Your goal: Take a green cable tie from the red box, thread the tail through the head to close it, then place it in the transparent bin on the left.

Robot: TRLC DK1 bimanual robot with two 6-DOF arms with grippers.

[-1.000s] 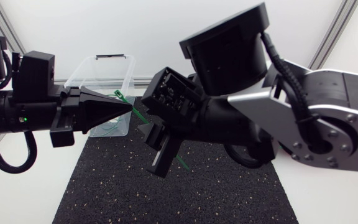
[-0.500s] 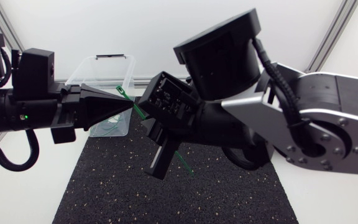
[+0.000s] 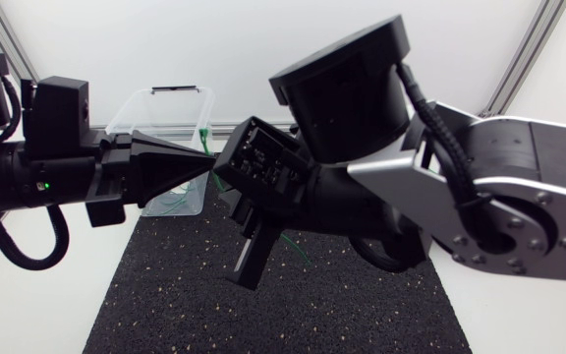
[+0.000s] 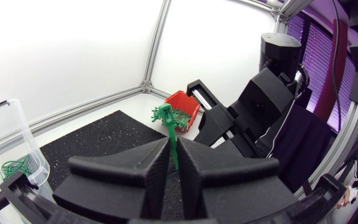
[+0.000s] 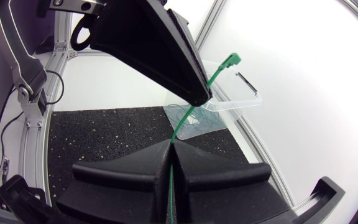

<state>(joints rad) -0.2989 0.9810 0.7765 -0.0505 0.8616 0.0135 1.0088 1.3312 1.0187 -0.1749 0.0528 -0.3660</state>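
Observation:
A green cable tie [image 5: 191, 115] stretches between my two grippers above the black mat. In the right wrist view my right gripper [image 5: 169, 163] is shut on its strap, which rises past the left gripper's fingers [image 5: 166, 59] to the head [image 5: 232, 60]. In the left wrist view my left gripper [image 4: 173, 163] pinches the strap just below the head [image 4: 165, 114]. From above, the left gripper [image 3: 207, 163] meets the right gripper [image 3: 249, 231] mid-table, with the tie's head [image 3: 204, 138] poking up. The red box [image 4: 182, 112] holds several green ties. The transparent bin [image 3: 136, 118] stands at the back left.
Finished green ties [image 4: 14, 168] lie in the transparent bin [image 4: 5, 140]. The black mat [image 3: 185, 295] covers the table's middle. My bulky right arm [image 3: 460, 187] hides the back right part of the table from above.
My right gripper has gone from open to shut on the tie's strap and shifted slightly left. The tie's head has risen and swung right beside the left gripper's tip.

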